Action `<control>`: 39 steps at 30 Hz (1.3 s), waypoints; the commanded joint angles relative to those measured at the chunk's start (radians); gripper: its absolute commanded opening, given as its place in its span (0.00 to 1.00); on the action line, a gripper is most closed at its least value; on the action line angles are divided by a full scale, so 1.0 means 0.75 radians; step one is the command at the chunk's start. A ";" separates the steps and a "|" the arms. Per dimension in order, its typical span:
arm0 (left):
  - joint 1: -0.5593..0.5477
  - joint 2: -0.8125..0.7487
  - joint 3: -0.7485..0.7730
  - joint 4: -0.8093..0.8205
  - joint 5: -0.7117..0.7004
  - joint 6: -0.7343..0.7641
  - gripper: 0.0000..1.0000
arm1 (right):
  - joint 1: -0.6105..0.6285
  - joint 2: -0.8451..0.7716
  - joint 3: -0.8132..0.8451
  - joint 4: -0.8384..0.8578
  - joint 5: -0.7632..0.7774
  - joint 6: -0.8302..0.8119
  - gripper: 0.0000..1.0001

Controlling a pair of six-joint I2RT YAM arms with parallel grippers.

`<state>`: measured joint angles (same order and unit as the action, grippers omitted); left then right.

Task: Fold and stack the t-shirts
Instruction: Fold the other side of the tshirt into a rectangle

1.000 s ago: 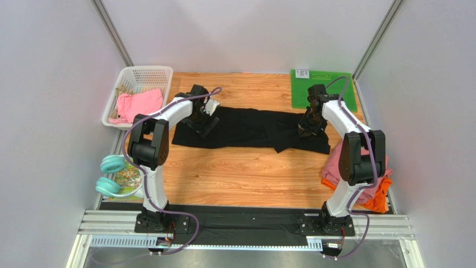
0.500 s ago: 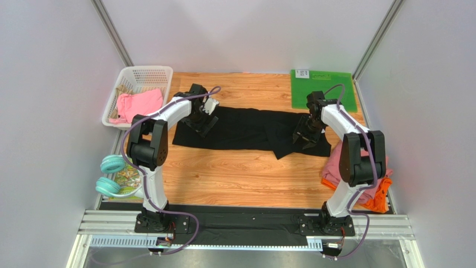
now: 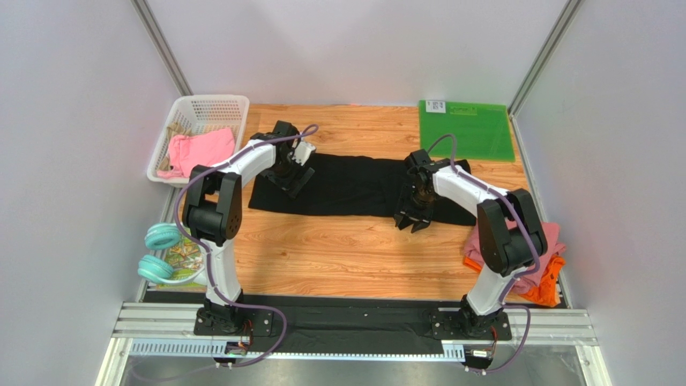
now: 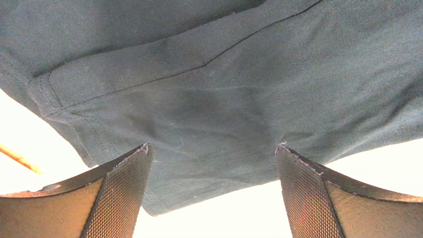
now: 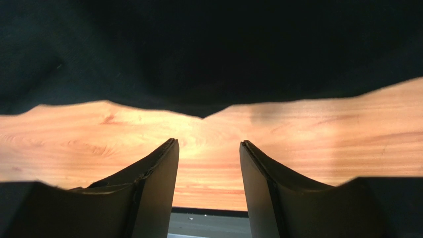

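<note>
The black t-shirt (image 3: pixel 346 185) lies spread in a long band across the table (image 3: pixel 354 249), with a fold near its right part. My left gripper (image 3: pixel 294 175) hovers over its left end, jaws wide open; the left wrist view shows dark cloth (image 4: pixel 213 89) under my left gripper (image 4: pixel 213 146), ungripped. My right gripper (image 3: pixel 409 219) is open at the shirt's near hem. In the right wrist view my right gripper (image 5: pixel 209 141) has only bare wood between its fingers, the black cloth (image 5: pixel 208 49) just ahead. A pink shirt (image 3: pixel 201 149) lies in the basket. Another pink shirt (image 3: pixel 538 241) and an orange shirt (image 3: pixel 549 291) are piled at the right edge.
A white basket (image 3: pixel 211 106) stands at the back left. The green mat (image 3: pixel 471 129) lies flat at the back right. Teal headphones (image 3: pixel 159 251) rest off the table's left side. A metal rail runs along the near edge.
My right gripper has opened, let go of the black shirt and moved left and nearer, to the shirt's near hem. The left arm has not moved.
</note>
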<state>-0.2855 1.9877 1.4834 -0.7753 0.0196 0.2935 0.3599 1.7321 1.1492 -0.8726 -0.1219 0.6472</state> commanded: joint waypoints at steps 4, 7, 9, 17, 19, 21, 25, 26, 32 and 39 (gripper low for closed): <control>0.006 -0.096 -0.067 -0.003 0.043 -0.005 0.98 | 0.015 0.094 0.045 0.092 0.085 0.029 0.53; 0.006 -0.106 -0.106 0.003 0.054 -0.005 0.98 | 0.015 0.126 0.063 0.098 0.101 0.021 0.51; 0.006 -0.120 -0.125 0.013 0.052 0.001 0.98 | 0.017 0.145 0.086 0.098 0.122 0.017 0.50; 0.006 -0.132 -0.157 0.023 0.054 0.001 0.98 | 0.017 0.186 0.141 0.098 0.105 0.010 0.36; 0.006 -0.130 -0.155 0.023 0.054 0.001 0.98 | 0.017 0.188 0.149 0.096 0.103 0.010 0.32; 0.006 -0.132 -0.157 0.023 0.056 0.001 0.98 | 0.017 0.192 0.145 0.098 0.095 0.010 0.27; 0.006 -0.143 -0.160 0.023 0.049 0.003 0.98 | 0.029 0.188 0.125 0.102 0.083 0.012 0.07; 0.006 -0.145 -0.162 0.027 0.043 0.005 0.98 | 0.033 0.184 0.118 0.102 0.077 0.015 0.00; 0.006 -0.147 -0.164 0.034 0.035 0.009 0.98 | 0.048 0.069 0.065 0.059 0.077 0.019 0.00; 0.006 -0.153 -0.158 0.034 0.035 0.014 0.98 | 0.048 -0.186 0.026 -0.076 0.085 0.027 0.00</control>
<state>-0.2855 1.9347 1.3621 -0.7650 0.0429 0.2935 0.3904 1.7283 1.1667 -0.8677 -0.0620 0.6579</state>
